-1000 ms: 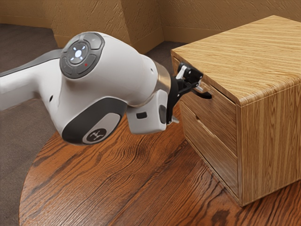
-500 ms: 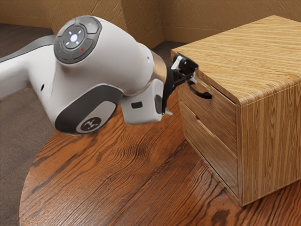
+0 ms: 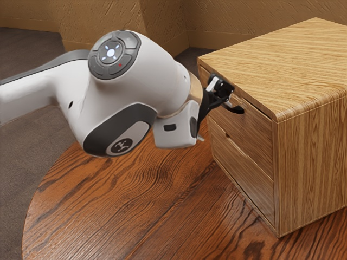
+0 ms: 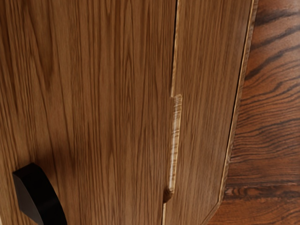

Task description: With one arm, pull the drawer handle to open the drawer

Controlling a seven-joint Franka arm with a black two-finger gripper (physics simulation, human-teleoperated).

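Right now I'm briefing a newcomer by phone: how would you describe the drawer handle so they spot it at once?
Find the light wooden cabinet on the dark round table, at the exterior view's right. Its front holds two stacked drawers; the handle is the curved black bar on the upper drawer, beside the gripper. The lower drawer has only a cut notch.

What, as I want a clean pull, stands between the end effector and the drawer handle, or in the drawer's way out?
Nothing visible does. The end effector is right at the black handle of the top drawer, with nothing between them. Ahead of the drawer is just the arm itself.
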